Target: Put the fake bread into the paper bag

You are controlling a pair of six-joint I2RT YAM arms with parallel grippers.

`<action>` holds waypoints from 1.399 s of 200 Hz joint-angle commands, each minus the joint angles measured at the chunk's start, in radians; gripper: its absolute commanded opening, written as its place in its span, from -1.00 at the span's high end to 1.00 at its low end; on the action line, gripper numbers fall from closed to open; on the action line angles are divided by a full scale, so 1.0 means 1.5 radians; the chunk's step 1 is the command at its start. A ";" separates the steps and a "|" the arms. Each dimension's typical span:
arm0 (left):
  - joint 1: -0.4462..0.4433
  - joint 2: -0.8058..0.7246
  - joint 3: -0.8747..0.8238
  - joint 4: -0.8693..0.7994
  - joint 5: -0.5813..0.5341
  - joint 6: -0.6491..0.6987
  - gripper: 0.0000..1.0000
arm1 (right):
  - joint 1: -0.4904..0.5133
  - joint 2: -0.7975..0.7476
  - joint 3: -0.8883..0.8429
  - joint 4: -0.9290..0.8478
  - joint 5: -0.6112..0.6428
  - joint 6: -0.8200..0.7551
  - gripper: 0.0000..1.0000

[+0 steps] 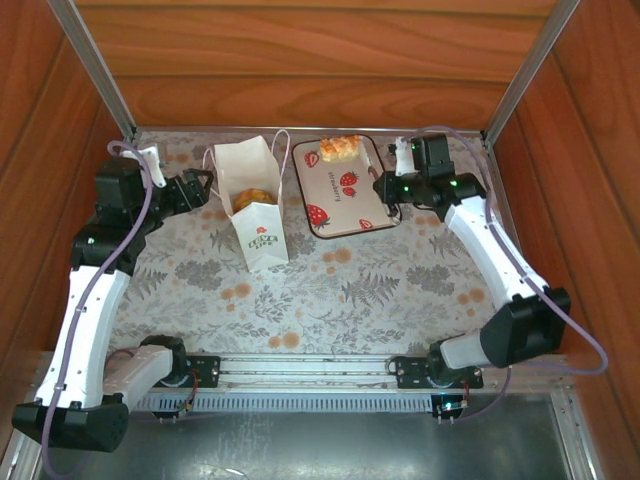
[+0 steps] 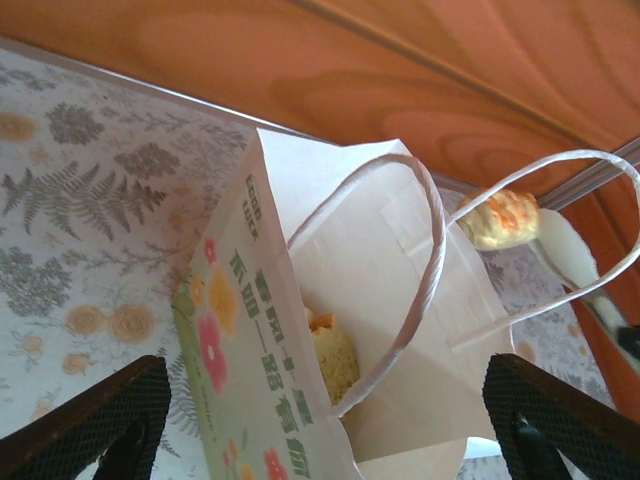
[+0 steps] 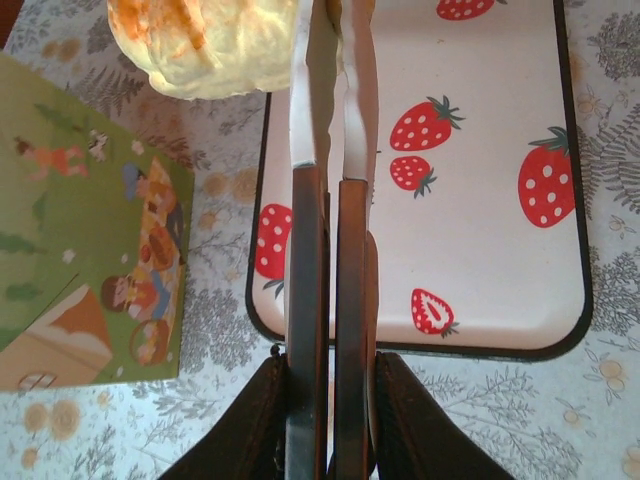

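While bread (image 2: 335, 362) lies in bag (image 2: 385, 270) | left tool (image 2: 325, 425) wide | right tool (image 3: 328, 120) closed

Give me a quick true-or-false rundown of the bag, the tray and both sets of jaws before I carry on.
1. The paper bag stands upright with bread inside. True.
2. The strawberry tray holds three pastries. False: no pastry lies on it; one is held up over its far edge.
3. The right gripper has its jaws shut. True.
4. The left gripper is clamped on a bag handle. False: its jaws stand wide apart beside the bag.
5. The bag stands on the tray. False: it stands on the table, left of the tray.
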 commanded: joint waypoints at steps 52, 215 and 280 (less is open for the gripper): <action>0.034 0.028 0.051 -0.022 0.113 0.016 -0.28 | 0.053 -0.107 0.110 -0.128 0.079 -0.033 0.76; 0.039 0.037 0.029 -0.022 0.049 0.072 0.96 | 0.285 0.034 0.441 -0.193 0.094 -0.085 0.75; 0.042 -0.003 0.002 -0.045 -0.019 0.070 1.00 | 0.387 0.192 0.566 -0.261 0.194 -0.139 0.75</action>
